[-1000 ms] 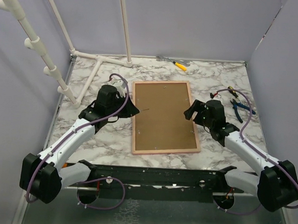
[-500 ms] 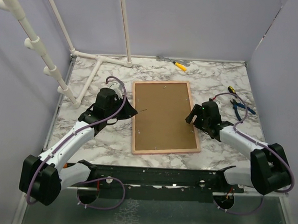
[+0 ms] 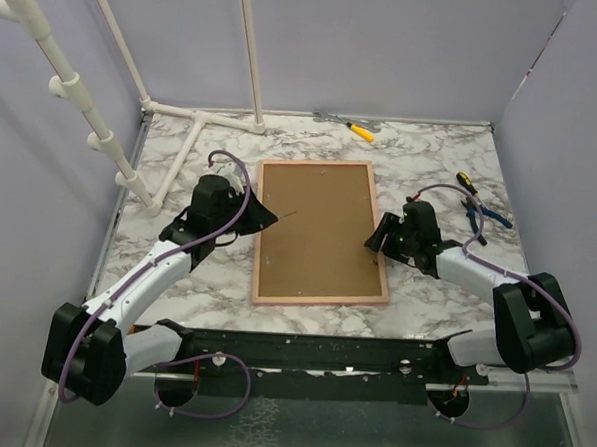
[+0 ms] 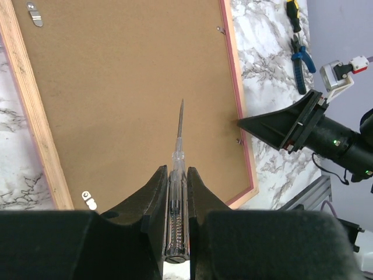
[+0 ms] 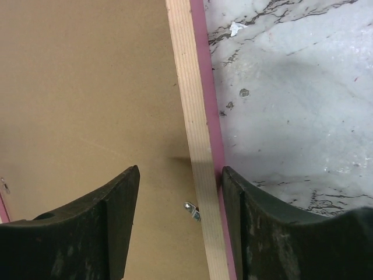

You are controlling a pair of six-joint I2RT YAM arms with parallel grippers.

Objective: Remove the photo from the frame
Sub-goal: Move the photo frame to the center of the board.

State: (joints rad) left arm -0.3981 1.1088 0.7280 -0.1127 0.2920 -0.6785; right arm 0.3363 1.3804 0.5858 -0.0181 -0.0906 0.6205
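The frame [image 3: 318, 235] lies face down in the middle of the table with its brown back [image 4: 128, 81] up; the photo is hidden. My left gripper [image 3: 262, 220] is shut on a clear-handled screwdriver [image 4: 177, 175], whose thin tip points out over the back board. My right gripper [image 3: 378, 238] is open and straddles the frame's right rail [image 5: 195, 116]. One finger [image 5: 111, 221] is over the back board, and the other [image 5: 256, 221] touches the pink outer edge. A small metal clip [image 5: 192, 210] sits between the fingers.
Blue pliers [image 3: 479, 218] lie to the right of the frame, and a yellow-handled tool [image 3: 361, 132] lies at the back edge. A white pipe stand [image 3: 172, 147] fills the back left. More metal clips [image 4: 36, 14] dot the back board's edge.
My right gripper has dropped and reached in onto the frame's right edge. The frame has slid a little to the left. My left gripper has barely moved.
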